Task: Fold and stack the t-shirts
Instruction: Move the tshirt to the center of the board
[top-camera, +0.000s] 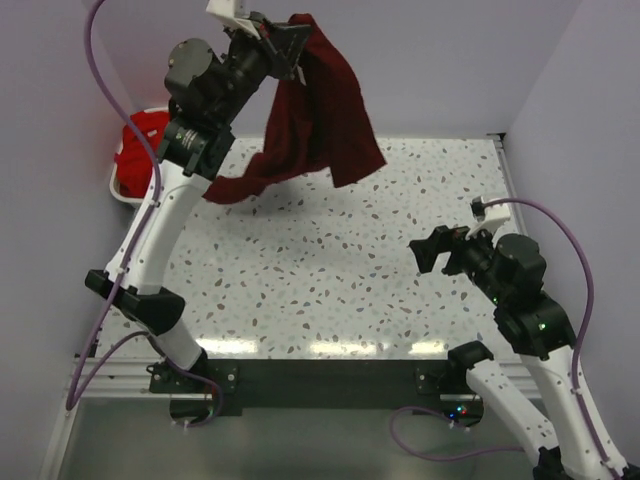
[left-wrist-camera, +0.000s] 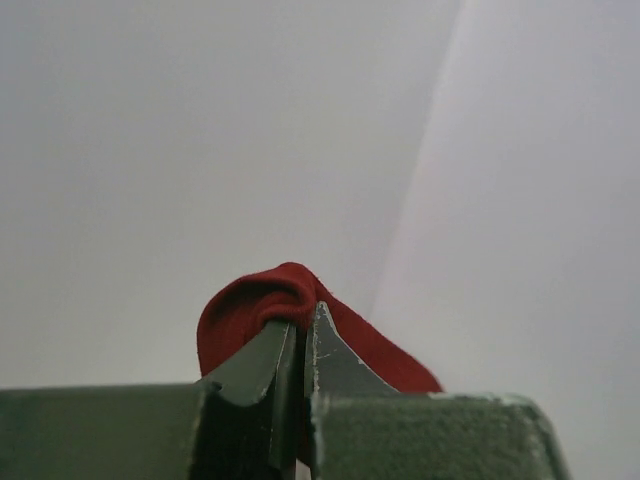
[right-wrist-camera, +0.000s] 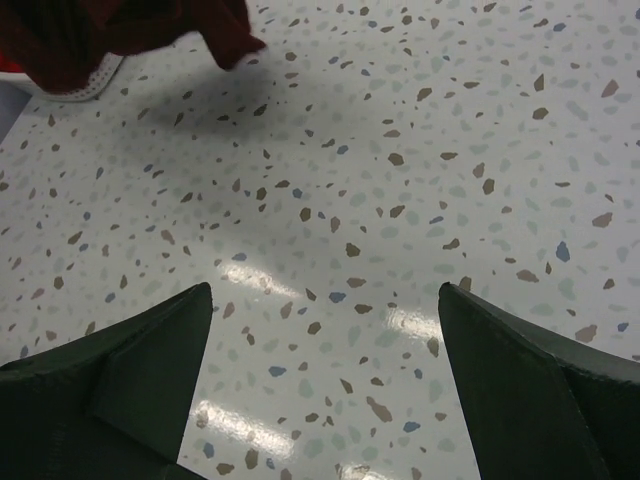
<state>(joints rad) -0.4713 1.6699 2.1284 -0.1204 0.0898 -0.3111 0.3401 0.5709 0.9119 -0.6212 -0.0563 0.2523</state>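
At the table's (top-camera: 330, 290) left edge sits the white basket (top-camera: 115, 188) with a bright red t-shirt (top-camera: 143, 133) bunched inside. Your left arm rears high over the far-left corner, its left gripper (top-camera: 292, 45) pinched tight on a fold of the maroon t-shirt (top-camera: 325, 110), which dangles above the surface. Near the right edge your right gripper (top-camera: 428, 250) hovers well above the table, jaws spread wide, holding nothing.

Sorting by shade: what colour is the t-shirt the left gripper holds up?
The t-shirt is dark maroon, clearest in the top external view.
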